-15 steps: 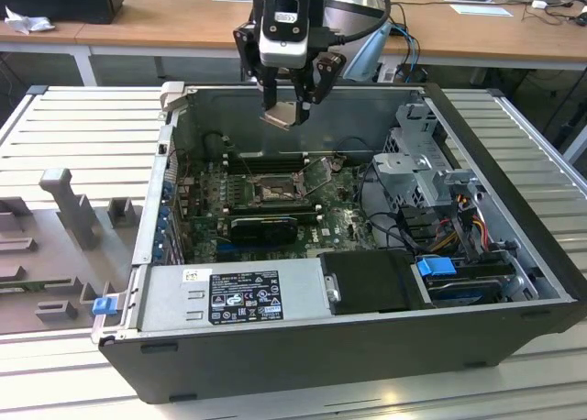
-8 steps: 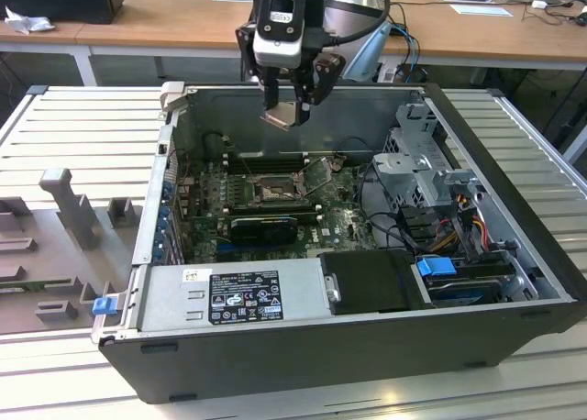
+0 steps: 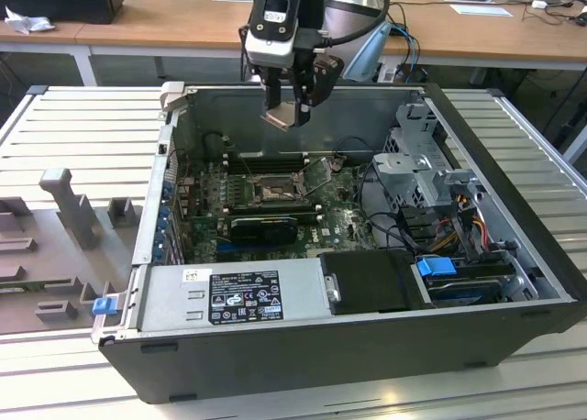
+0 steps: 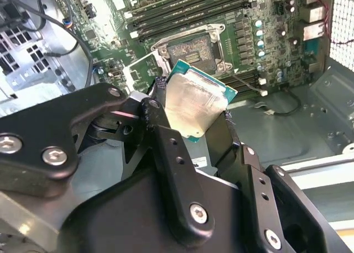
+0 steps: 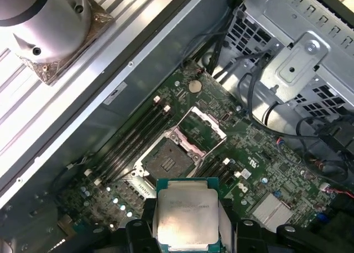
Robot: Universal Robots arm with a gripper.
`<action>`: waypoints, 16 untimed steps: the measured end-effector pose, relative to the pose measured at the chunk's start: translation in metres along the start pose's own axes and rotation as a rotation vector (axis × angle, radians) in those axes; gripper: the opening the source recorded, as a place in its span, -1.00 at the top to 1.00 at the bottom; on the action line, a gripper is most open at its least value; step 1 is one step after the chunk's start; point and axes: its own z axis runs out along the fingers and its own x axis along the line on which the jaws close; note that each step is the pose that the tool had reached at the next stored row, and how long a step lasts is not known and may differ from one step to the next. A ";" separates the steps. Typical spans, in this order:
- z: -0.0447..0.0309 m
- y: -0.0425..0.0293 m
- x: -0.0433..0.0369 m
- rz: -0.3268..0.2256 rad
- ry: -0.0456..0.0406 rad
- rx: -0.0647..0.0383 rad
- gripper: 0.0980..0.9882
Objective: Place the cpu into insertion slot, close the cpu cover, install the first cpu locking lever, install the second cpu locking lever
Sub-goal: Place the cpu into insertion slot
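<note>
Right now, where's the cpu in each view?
Exterior view: cpu held by the gripper, up near the case back wall.
Second wrist view: cpu tilted between the fingers, insertion slot beyond it.
First wrist view: cpu, metal top toward camera, insertion slot beyond it.
Shared landmark: the insertion slot.

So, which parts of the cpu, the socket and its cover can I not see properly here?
Underside of the cpu: turned away in both wrist views, held in the gripper.
One cpu edge: cut off by the picture edge in the first wrist view.
Pins in the insertion slot: too small in every view.
Hinge of the open cpu cover: too small in the first wrist view.
</note>
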 end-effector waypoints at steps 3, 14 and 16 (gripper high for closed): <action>0.0004 0.0000 0.0000 0.040 -0.0036 -0.001 0.03; 0.0048 -0.0004 -0.0001 0.079 -0.0069 0.000 0.03; 0.0049 -0.0004 -0.0001 0.093 -0.0081 -0.001 0.03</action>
